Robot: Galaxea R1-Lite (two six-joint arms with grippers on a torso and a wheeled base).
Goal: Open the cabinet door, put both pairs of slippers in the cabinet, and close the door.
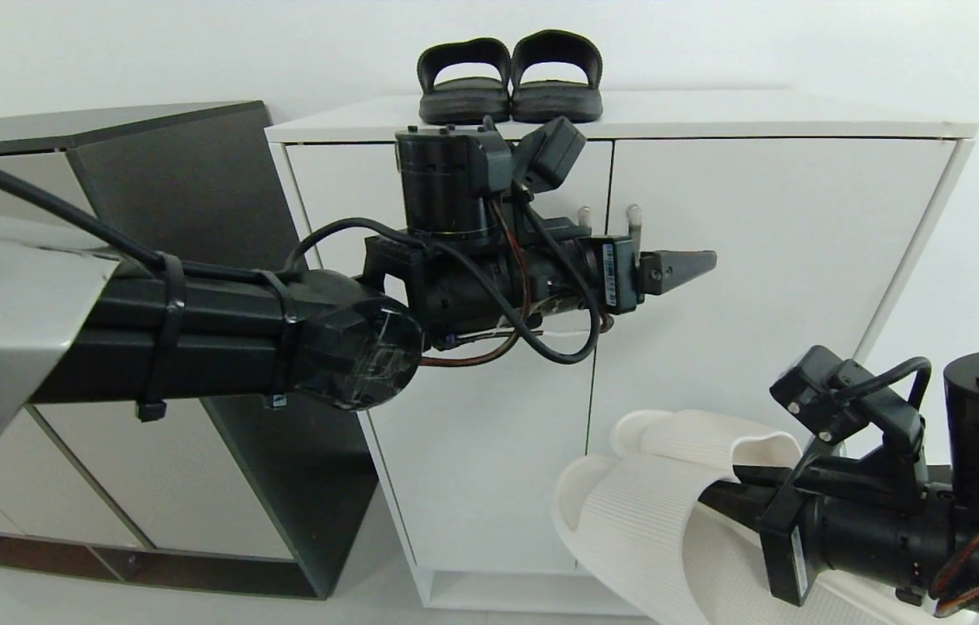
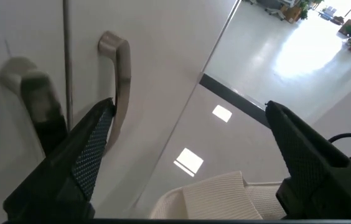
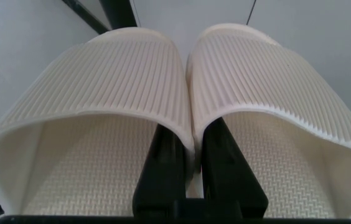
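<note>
The white cabinet (image 1: 767, 260) has both doors shut, with two small handles (image 1: 634, 219) at the centre seam. A pair of black slippers (image 1: 511, 82) stands on its top. My left gripper (image 1: 687, 265) is held level in front of the right door, just past the handles, and it is open (image 2: 188, 162); one finger (image 2: 85, 158) lies right beside a handle (image 2: 118, 74). Lower right, my right gripper (image 3: 191, 171) is shut on the pair of white ribbed slippers (image 1: 654, 499), its fingers inside them pinching their inner walls (image 3: 188, 93) together.
A dark grey cabinet (image 1: 177, 191) stands against the white one on the left, angled outward. The white cabinet has a low open gap (image 1: 498, 595) at its foot. White wall behind, pale floor below.
</note>
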